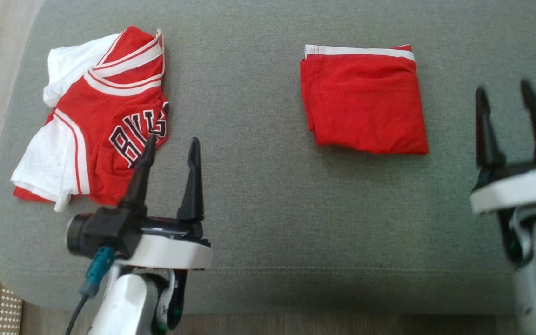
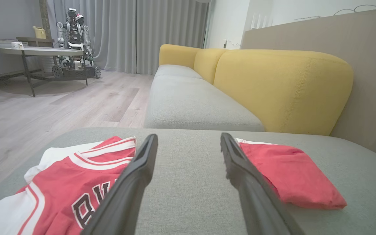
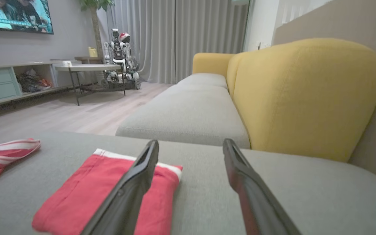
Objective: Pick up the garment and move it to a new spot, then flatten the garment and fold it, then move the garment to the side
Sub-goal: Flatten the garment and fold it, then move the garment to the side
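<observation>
A red garment (image 1: 365, 100) with a white band along its far edge lies folded into a neat rectangle on the grey cushion (image 1: 258, 195). My right gripper (image 1: 503, 88) hovers just right of it, open, nothing between its fingers. In the right wrist view the folded garment (image 3: 90, 192) lies left of and under the left finger of that gripper (image 3: 191, 142). My left gripper (image 1: 172, 138) is open and empty too, its left finger over the edge of a crumpled red and white jersey (image 1: 96, 121). The left wrist view has the jersey (image 2: 60, 182) left and the folded garment (image 2: 292, 173) right of the gripper (image 2: 188, 137).
Bare grey cushion stretches between the two garments and toward its front edge. Beyond it stands a grey sofa with yellow backs (image 2: 282, 88). Wooden floor (image 2: 44, 111) lies to the left, with a round table (image 2: 38, 50) and another robot (image 2: 73, 42) far off.
</observation>
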{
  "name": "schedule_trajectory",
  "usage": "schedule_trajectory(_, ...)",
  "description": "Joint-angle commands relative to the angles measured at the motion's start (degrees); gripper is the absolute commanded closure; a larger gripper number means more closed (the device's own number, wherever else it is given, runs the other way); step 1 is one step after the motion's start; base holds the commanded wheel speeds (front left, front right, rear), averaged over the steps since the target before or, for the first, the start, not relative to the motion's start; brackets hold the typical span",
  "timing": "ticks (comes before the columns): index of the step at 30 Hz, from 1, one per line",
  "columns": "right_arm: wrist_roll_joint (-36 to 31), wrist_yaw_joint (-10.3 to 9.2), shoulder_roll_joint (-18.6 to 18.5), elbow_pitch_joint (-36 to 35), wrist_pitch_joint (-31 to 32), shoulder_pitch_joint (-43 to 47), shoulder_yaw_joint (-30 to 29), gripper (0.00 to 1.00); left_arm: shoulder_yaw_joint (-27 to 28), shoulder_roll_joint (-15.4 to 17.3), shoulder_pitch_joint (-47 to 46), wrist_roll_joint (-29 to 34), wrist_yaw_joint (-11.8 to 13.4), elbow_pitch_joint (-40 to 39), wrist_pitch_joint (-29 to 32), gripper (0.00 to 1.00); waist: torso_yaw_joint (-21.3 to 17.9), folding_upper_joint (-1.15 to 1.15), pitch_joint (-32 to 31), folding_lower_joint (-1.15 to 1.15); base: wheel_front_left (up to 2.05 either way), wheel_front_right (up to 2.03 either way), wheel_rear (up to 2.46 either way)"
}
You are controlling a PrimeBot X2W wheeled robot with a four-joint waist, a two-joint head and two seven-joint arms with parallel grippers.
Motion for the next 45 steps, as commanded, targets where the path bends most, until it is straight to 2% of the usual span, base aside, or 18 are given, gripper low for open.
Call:
schedule_trajectory(1,-0.8,-0.02,0.5,-3.2,-0.4,0.5,0.3,0.00,2.2,0.2,-0.6,0.7,0.1,-2.5,-0.3,0.00,-0.1,0.00,0.0,0.00,0.00,0.00,0.00)
schedule_trajectory(5,-1.8,-0.02,4.3,-9.5,-0.5,6.5,0.2,0.00,3.1,0.2,0.4,2.7,-0.7,-3.6,-0.3,0.00,-0.3,0.00,0.0,0.00,0.00,0.00,0.00)
schedule_trajectory(12,-2.5,-0.02,5.9,-12.9,-0.5,13.4,4.1,0.00,3.7,0.2,2.6,4.0,-1.9,-3.8,-0.3,0.00,0.0,0.00,-0.9,0.00,0.00,0.00,0.00)
schedule_trajectory(45,-3.8,-0.02,7.3,-11.5,-0.5,16.8,4.7,0.00,2.7,0.2,5.1,4.8,-2.1,-1.6,-0.3,0.00,0.0,0.00,-4.6,0.00,0.00,0.00,0.00)
